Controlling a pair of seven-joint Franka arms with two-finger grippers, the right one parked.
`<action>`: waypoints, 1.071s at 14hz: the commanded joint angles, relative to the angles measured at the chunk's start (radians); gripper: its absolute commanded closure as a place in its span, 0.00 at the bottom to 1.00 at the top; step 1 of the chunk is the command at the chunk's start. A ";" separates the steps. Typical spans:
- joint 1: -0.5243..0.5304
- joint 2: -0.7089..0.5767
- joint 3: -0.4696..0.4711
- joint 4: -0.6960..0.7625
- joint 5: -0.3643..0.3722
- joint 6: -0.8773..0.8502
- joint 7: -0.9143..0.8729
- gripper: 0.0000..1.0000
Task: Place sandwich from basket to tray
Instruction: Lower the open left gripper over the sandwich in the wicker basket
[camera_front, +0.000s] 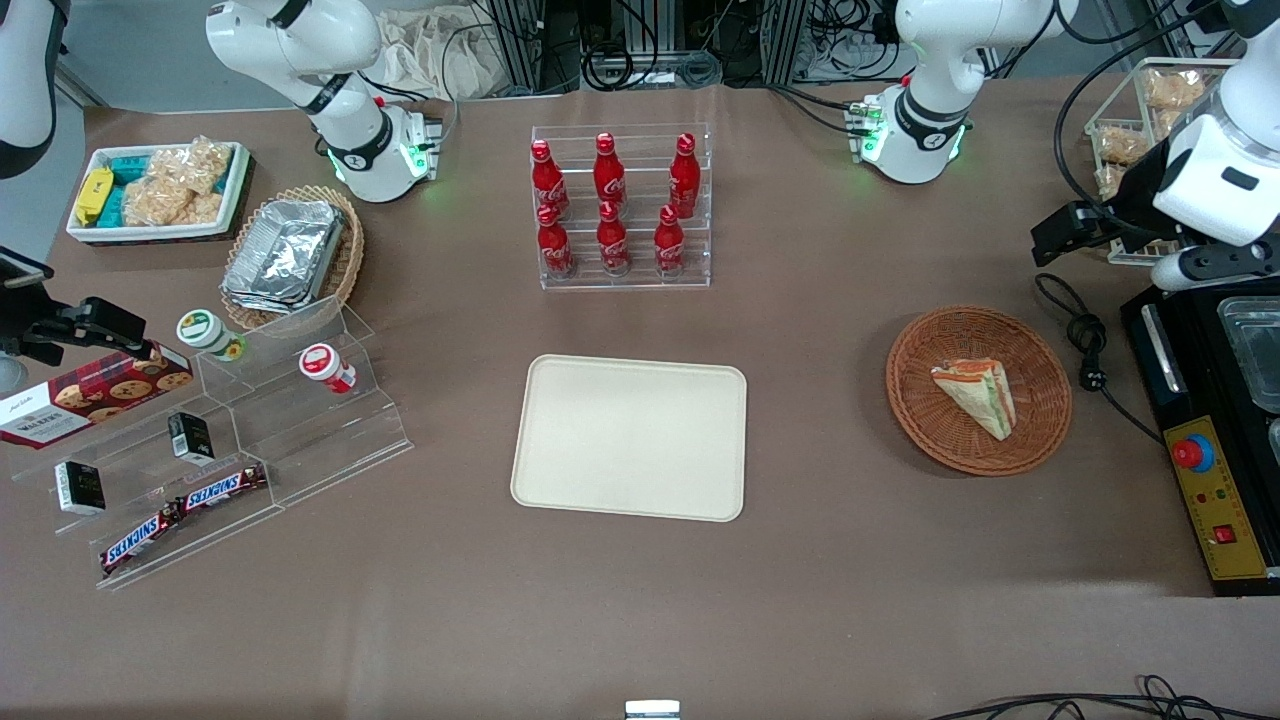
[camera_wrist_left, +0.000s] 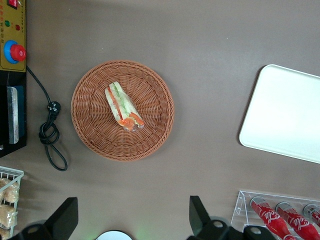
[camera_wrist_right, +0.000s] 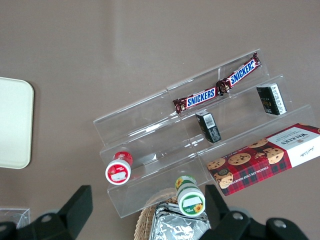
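Snickers bars (camera_front: 183, 512) lie nearest my camera. My end effector (camera_wrist_left: 132, 220), fingers spread, hangs above the counter (camera_wrist_left: 200, 40) beside the round reddish-brown wicker basket (camera_wrist_left: 90, 125) holding the wrapped triangular sandwich (camera_wrist_left: 123, 106); Coca-Cola bottles (camera_front: 612, 205) stand racked.

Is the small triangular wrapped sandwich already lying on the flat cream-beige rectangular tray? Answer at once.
No. The small triangular wrapped sandwich lies in the round reddish-brown wicker basket, the flat cream-beige rectangular tray holds nothing, and the open pincer is above the table.

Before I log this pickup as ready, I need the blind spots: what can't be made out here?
- Left arm's hand: wide open in the wrist view; in the front view it sits at the working arm's end, dark fingers visible.
- Triangular clear-wrapped sandwich in the round reddish-brown wicker basket: underside hidden.
- Cream rectangular tray: cut off by the wrist view's edge.
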 joint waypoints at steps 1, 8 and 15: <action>-0.010 0.012 -0.016 0.025 0.034 -0.012 -0.051 0.00; 0.039 0.021 0.000 -0.084 0.022 0.023 -0.105 0.00; 0.113 0.011 0.004 -0.484 0.007 0.470 -0.264 0.00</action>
